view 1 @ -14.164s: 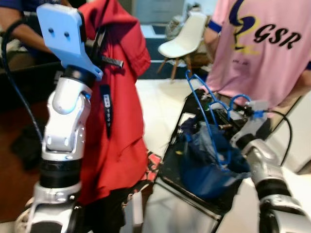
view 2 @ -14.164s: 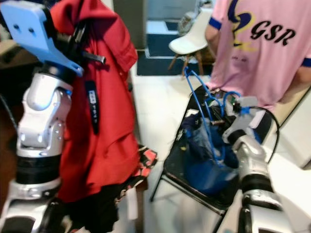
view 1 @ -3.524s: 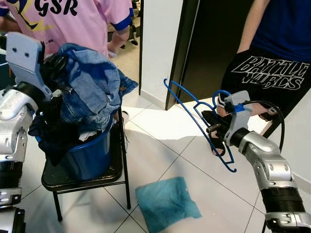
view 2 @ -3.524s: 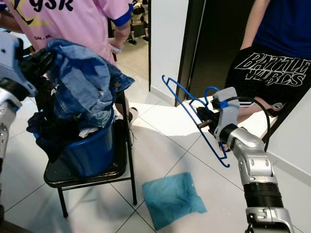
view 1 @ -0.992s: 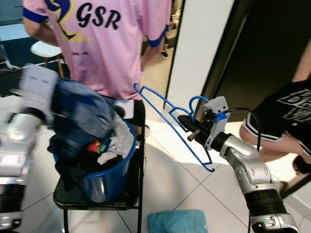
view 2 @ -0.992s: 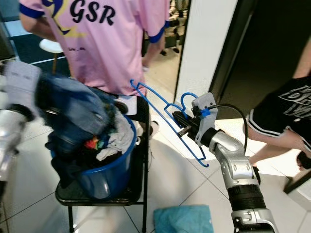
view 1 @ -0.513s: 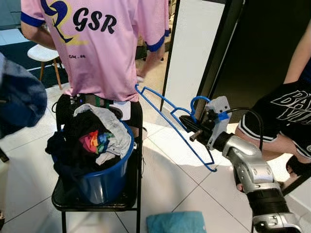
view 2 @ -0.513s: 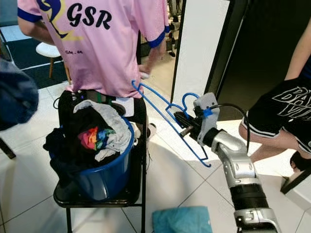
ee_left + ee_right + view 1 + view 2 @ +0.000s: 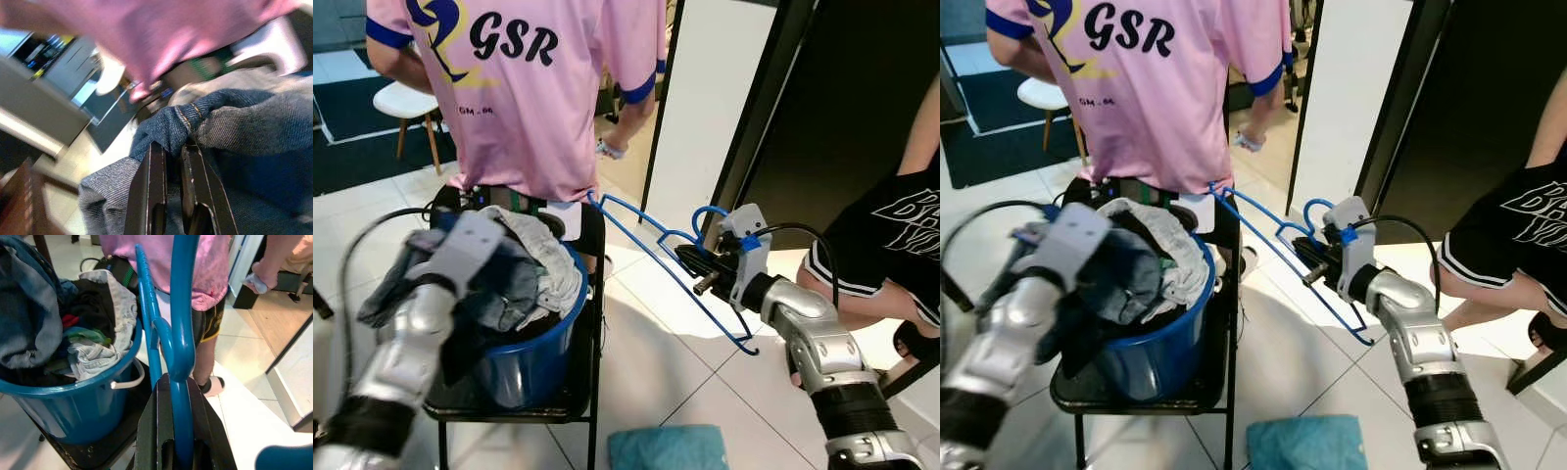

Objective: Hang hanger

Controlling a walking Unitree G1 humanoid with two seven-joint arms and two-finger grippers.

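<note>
A blue plastic hanger (image 9: 179, 328) is clamped in my right gripper (image 9: 701, 270), which is shut on the hanger's neck below the hook. The gripper holds it tilted at waist height, to the right of the blue bucket (image 9: 536, 345). The hanger's long bar (image 9: 625, 211) reaches toward the person in the pink shirt. My left gripper (image 9: 172, 146) is shut on a fold of a blue denim garment (image 9: 509, 284). That arm holds the garment low over the bucket, which is heaped with clothes.
The bucket stands on a black folding chair (image 9: 509, 409). A person in a pink shirt (image 9: 538, 88) stands right behind it. Another person in black shorts (image 9: 901, 235) is at the right by a dark doorway (image 9: 832, 117). A teal cloth (image 9: 671, 448) lies on the tiles.
My left arm has swung down from the left edge, bringing the denim garment over the bucket. The right gripper and hanger have hardly moved.
</note>
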